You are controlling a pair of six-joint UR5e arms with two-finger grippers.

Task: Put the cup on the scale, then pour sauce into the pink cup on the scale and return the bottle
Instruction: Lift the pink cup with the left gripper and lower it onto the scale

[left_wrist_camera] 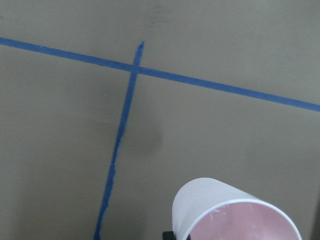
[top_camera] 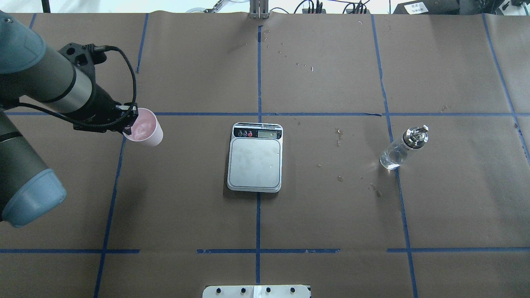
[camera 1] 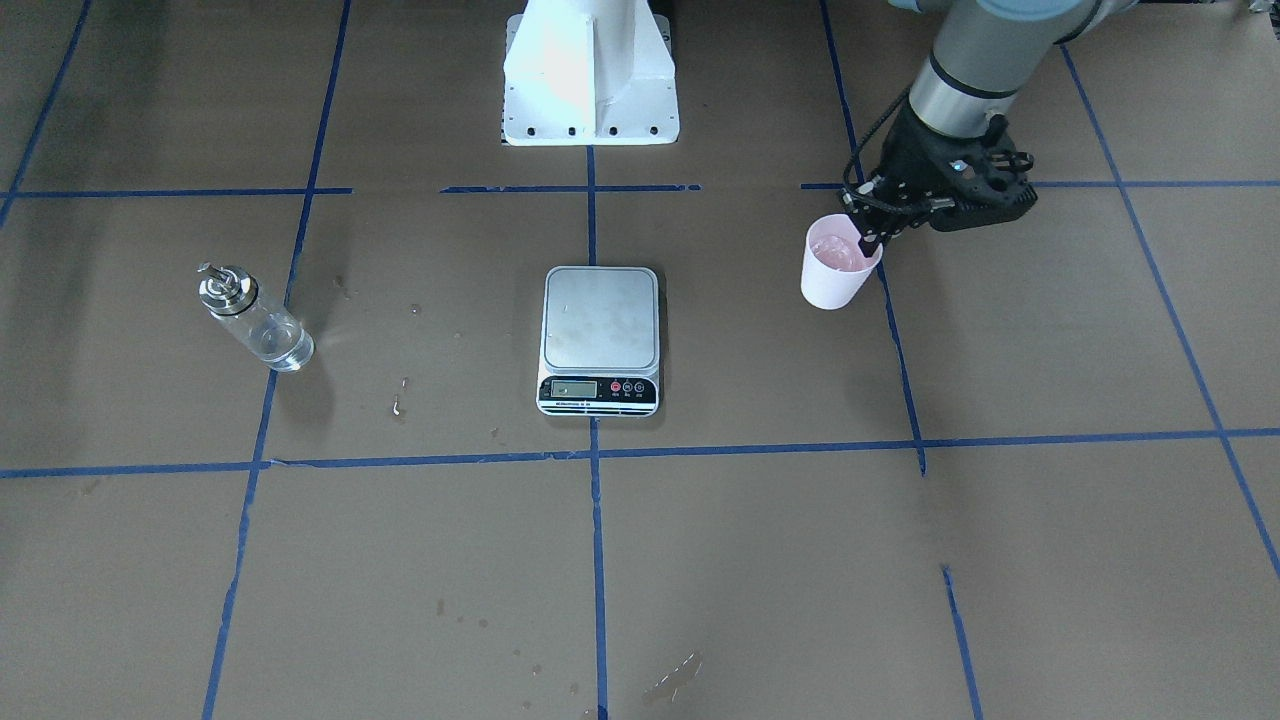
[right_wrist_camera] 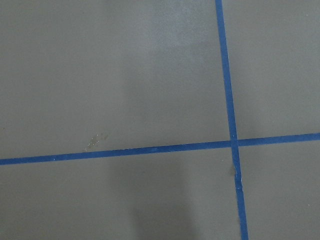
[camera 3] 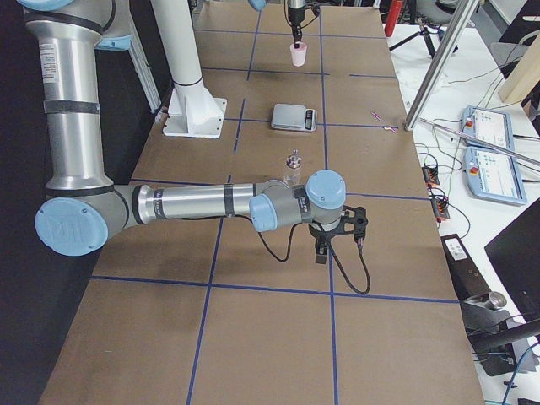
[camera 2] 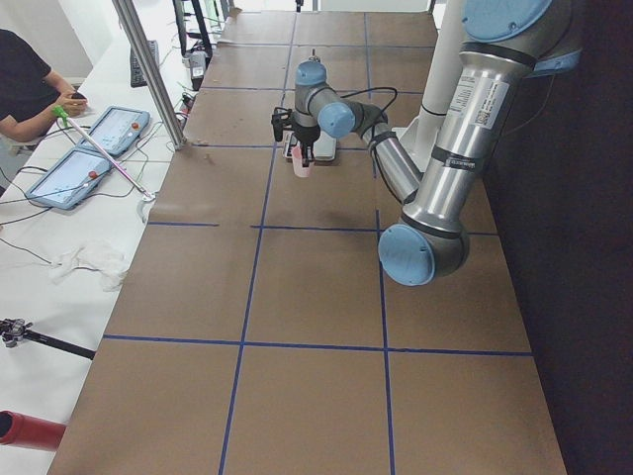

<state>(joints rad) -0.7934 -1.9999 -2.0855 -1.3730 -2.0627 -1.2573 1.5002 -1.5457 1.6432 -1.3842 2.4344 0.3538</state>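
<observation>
Scale: the flat square kitchen scale with silver platform [camera 1: 600,318] lies in the middle of the table.
Left gripper [camera 1: 868,238]: it pinches the cup rim, one finger inside and one outside.
Cup: the small pale pink paper cup [camera 1: 833,272] is well apart from the scale, on the robot's left side of it.
Bottle: the clear glass bottle with silver collar [camera 1: 262,328] stands well apart from the scale, on the robot's right side.
Right gripper [camera 3: 321,256]: it hangs beyond the bottle; I cannot tell if its fingers are spread or together.

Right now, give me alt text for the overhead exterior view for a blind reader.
The left gripper pinches the rim of a small pale pink paper cup at the left of a brown paper-covered table. A flat square silver-topped scale sits bare at centre; a clear glass bottle with a silver metal collar stands at right.
</observation>
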